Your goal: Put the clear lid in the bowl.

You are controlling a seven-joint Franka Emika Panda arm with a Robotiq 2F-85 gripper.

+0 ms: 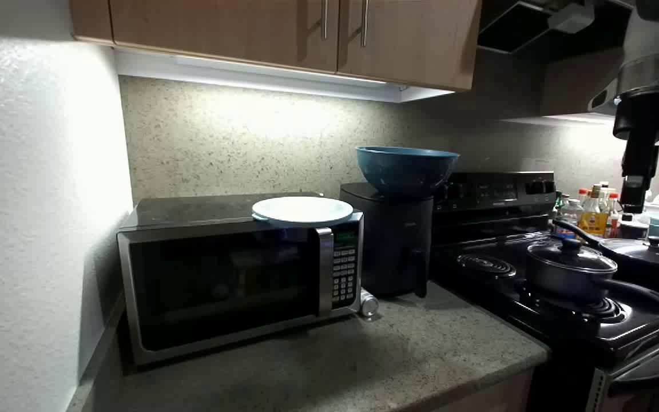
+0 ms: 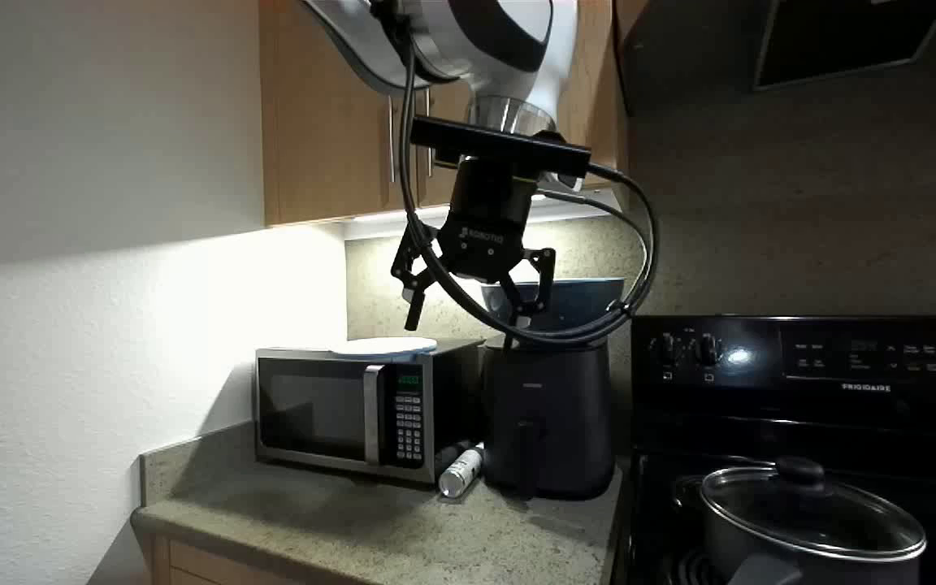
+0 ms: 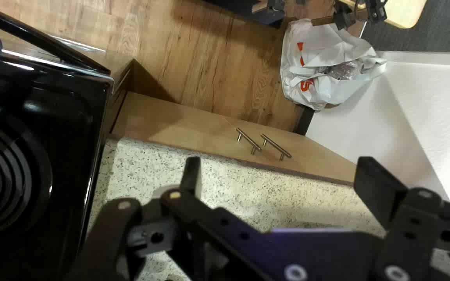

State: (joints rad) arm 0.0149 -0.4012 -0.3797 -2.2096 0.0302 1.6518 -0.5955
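Whitish, the lid [image 1: 302, 209] at frame centre seems light and stiff; my spread gripper [image 2: 459, 336] should pinch its rim.

A microwave [image 1: 221, 289] stands on the counter [image 1: 409, 349]; lidded pots [image 1: 564, 277] on the stove [image 1: 504, 286].

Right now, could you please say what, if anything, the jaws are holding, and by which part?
Nothing is held: the jaws stand open, and the whitish lid rests atop the microwave.
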